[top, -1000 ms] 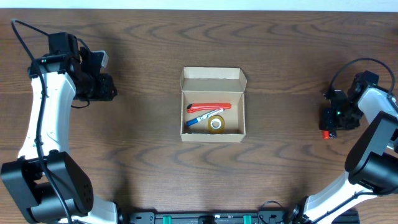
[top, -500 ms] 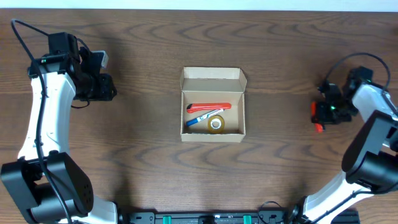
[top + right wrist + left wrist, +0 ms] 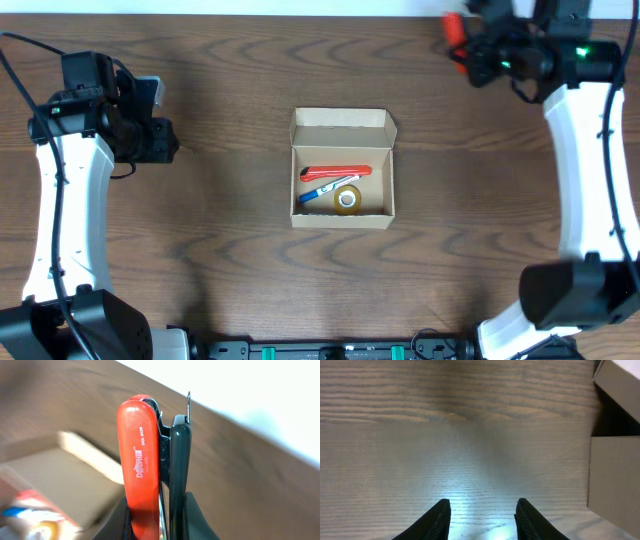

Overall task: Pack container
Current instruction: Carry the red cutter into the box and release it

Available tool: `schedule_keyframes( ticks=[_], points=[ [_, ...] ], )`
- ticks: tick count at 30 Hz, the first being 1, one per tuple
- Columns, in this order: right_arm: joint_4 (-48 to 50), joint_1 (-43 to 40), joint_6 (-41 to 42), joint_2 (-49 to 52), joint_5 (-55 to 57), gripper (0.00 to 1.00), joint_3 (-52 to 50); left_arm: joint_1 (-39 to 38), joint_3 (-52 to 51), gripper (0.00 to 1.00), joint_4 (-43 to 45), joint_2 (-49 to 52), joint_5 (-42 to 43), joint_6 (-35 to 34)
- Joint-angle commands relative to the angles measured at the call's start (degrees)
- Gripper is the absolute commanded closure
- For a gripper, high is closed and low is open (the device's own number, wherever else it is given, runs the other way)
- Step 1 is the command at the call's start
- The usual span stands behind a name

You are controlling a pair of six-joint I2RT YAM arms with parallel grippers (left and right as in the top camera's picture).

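Overhead view: the tan cardboard box sits at mid-table on dark wood. Its lid flap is folded open on the far side.
- Inside the box: a red-handled tool lies across the middle, with a blue pen just beside it. A roll of tape sits at the near right, touching the pen.
- Right gripper: at the far right corner of the table, well apart from the box, pinching a red stapler.
- Left gripper: left of the box, well apart from it, pointing toward it.

Right wrist view: the stapler stands on end, clamped between the fingers. Its red top is to the left with white lettering, and its black base is to the right. The box is blurred at lower left. The table's far edge runs behind the stapler.

Left wrist view: the left gripper's fingers are spread, with nothing between them and bare wood below. A side of the box shows at the right edge.
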Motion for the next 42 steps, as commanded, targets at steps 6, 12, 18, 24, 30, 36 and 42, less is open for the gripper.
schedule_keyframes(
  ticks=[6,12,18,24,30,36,42],
  points=[
    [-9.77,21.79,-22.34,-0.61,9.51,0.99,7.19,-0.07,0.00,0.58,-1.27,-2.12,-3.37,-0.33],
    [-13.09,27.30,-25.44,0.79,9.62,0.99,5.03,-0.07,0.00,0.58,-1.40,-2.16,-3.34,0.04],
    [-18.47,28.06,-27.82,3.17,8.59,0.99,-0.79,-0.07,0.00,0.58,-1.42,-2.16,-3.34,0.70],
    [-12.04,29.11,-26.21,3.17,8.59,0.99,-12.15,-0.07,0.00,0.58,-1.42,-2.16,-3.34,0.68],
    [-0.98,29.44,-25.44,3.17,8.66,0.99,-26.27,-0.07,0.00,0.58,-1.42,-2.16,-3.32,0.68],
    [7.30,29.40,-28.85,3.19,8.81,0.99,-35.39,-0.07,0.00,0.58,-1.42,-2.16,-3.30,0.68],
    [7.50,29.38,-30.14,3.17,8.83,0.99,-36.22,-0.07,0.00,0.58,-1.42,-2.16,-3.30,0.68]
  ],
)
